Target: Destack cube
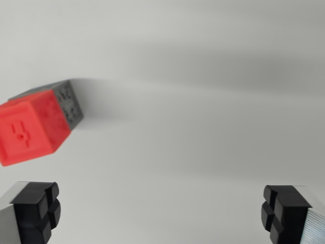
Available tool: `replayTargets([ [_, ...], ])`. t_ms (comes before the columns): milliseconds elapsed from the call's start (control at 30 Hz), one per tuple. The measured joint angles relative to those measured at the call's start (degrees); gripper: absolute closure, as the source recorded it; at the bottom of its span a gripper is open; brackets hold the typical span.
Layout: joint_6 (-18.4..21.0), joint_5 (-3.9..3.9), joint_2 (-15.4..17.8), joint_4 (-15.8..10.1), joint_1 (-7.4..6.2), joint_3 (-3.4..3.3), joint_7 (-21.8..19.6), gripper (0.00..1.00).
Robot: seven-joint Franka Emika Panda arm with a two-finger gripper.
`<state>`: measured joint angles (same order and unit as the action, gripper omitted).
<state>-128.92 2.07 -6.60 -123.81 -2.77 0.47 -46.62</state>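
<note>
A red cube [28, 129] sits stacked on a grey cube [68, 101] at the wrist view's left, on a plain white surface. Only part of the grey cube shows behind and under the red one. My gripper [160, 213] is open, with its two black fingertips [38, 208] at the bottom corners of the view and nothing between them. The stack lies above the fingertip on the wrist view's left, outside the gap between the fingers.
The white surface [203, 127] fills the view, with soft grey shadows stretching to the right of the stack.
</note>
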Motion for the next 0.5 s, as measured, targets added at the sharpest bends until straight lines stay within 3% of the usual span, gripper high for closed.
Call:
replayTargets([
  [500,-5.6,-0.05,-1.7,-3.5,-2.25,2.39,1.1,0.00],
])
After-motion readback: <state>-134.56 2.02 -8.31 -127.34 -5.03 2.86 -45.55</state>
